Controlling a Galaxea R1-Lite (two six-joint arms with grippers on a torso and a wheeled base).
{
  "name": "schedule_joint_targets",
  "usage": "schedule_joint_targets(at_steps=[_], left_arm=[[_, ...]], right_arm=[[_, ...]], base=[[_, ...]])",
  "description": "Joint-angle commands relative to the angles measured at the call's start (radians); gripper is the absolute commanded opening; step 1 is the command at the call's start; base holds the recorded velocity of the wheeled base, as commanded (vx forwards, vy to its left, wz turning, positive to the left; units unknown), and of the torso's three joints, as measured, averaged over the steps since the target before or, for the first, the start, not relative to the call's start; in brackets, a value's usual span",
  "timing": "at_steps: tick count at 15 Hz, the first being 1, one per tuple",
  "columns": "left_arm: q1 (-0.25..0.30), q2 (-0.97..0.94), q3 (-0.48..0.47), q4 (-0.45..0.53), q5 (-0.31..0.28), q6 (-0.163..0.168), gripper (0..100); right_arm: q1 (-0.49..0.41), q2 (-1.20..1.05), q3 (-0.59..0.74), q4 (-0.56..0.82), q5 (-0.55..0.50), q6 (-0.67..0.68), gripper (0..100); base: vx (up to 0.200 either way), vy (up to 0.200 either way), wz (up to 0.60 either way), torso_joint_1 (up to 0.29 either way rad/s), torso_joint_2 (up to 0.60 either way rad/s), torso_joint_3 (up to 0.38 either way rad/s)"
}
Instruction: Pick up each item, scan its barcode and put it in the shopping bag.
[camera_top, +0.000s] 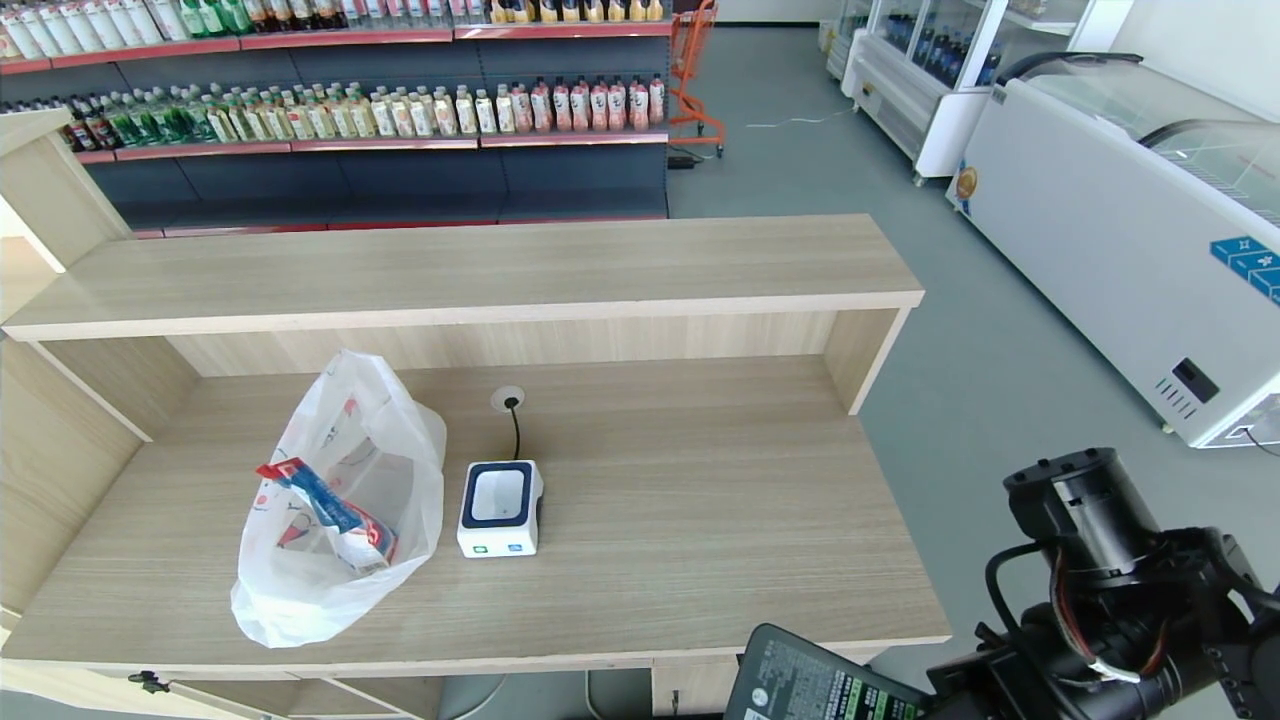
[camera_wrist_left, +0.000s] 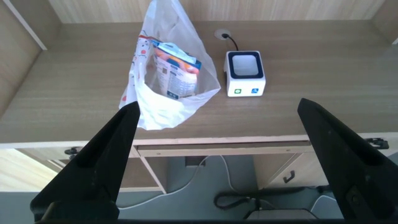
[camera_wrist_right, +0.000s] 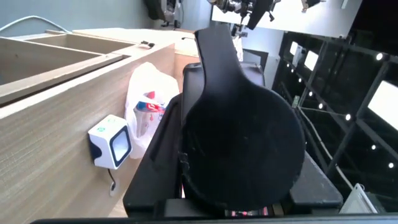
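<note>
1. Presently the shopping bag, white translucent plastic with red print, stands open-mouthed on the wooden counter, towards its left side.
2. Inside the bag a red and blue packet leans at a tilt, with its upper end reaching up towards the mouth of the bag.
3. Just beside the bag, on its right, sits the scanner. It is a small white box with a dark-framed window on its top face.
4. A black cable runs from the back of the scanner to a round grommet in the counter top.
5. The left gripper hangs by the counter's near edge, facing the bag and scanner. Its two black fingers are spread wide apart and there is nothing between them.
6. The right arm sits low, off the counter's near right corner. Whether its tool is open or closed, I cannot tell.
7. Behind the counter stand shelves of bottles, and a white chest freezer is on the right.
</note>
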Motion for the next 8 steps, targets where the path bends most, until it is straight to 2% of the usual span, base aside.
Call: schedule_joint_targets(at_steps=[1, 8], left_arm=[[0.000, 0.000, 0.000, -0.001, 0.000, 0.000, 100], [0.000, 0.000, 0.000, -0.001, 0.000, 0.000, 100]], right_arm=[[0.001, 0.012, -0.002, 0.000, 0.000, -0.080, 0], [0.003, 0.002, -0.020, 0.014, -0.004, -0.055, 0]], base=[[0.000, 0.000, 0.00, 0.000, 0.00, 0.000], [0.000, 0.000, 0.00, 0.000, 0.00, 0.000]])
